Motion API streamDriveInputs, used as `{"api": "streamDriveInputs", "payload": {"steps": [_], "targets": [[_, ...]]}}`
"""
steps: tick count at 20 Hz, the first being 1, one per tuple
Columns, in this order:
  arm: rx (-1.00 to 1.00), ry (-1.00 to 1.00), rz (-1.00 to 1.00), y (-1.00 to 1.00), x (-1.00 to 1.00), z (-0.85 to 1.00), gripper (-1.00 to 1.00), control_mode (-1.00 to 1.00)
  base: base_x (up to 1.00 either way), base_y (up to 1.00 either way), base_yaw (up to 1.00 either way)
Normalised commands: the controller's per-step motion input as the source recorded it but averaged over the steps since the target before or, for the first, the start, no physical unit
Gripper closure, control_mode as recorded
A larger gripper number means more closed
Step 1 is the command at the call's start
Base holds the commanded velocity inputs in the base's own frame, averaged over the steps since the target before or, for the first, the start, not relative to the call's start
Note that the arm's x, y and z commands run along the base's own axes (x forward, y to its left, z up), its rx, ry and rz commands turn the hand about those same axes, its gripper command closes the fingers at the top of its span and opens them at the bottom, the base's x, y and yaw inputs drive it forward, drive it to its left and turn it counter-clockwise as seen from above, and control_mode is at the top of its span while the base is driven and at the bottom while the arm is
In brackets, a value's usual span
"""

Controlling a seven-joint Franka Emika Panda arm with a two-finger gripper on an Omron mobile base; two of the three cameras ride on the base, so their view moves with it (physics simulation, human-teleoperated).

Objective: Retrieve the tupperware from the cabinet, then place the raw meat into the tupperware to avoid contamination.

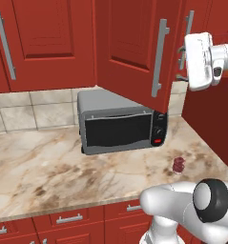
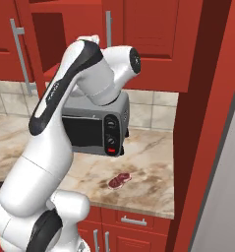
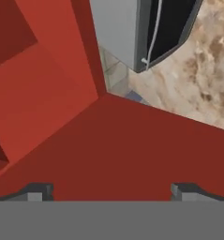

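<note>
On marble counter (image 1: 63,162): grey toaster oven (image 1: 120,125) against tiled wall, raw meat (image 1: 178,164) lying in front of oven's knob side, near counter's front edge, apart from oven. Above oven: red cabinet (image 1: 48,43), one door (image 1: 134,52) swung open over oven top, silver bar handle (image 1: 159,57) facing out. Arm raised to cabinet level beside open door. Hand view: gripper (image 3: 112,191) over red cabinet surface, fingertips (image 3: 36,191) spread wide apart, nothing between them. Tupperware location: cannot tell.
</note>
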Motion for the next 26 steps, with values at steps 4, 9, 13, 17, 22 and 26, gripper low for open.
{"api": "streamDriveInputs", "payload": {"steps": [4, 9, 13, 17, 22, 26], "targets": [[0.13, 0.0, 0.25, 0.42, 0.16, 0.0, -1.0, -1.0, 0.0, 0.0, 0.0], [0.08, 0.0, 0.25, 0.52, 0.0, -0.01, -1.0, -1.0, 0.0, 0.0, 0.0], [0.01, 0.0, 0.26, 0.71, -0.01, 0.0, -1.0, -1.0, 0.0, 0.0, 0.0], [0.0, 0.0, 0.26, 0.76, -0.01, -0.01, -1.0, -1.0, 0.0, 0.0, 0.0], [0.0, 0.01, 0.23, 0.81, -0.04, -0.03, -1.0, -1.0, 0.0, 0.0, 0.0], [0.0, 0.03, 0.19, 0.87, -0.02, -0.04, -1.0, -1.0, 0.0, 0.0, 0.0]]}}
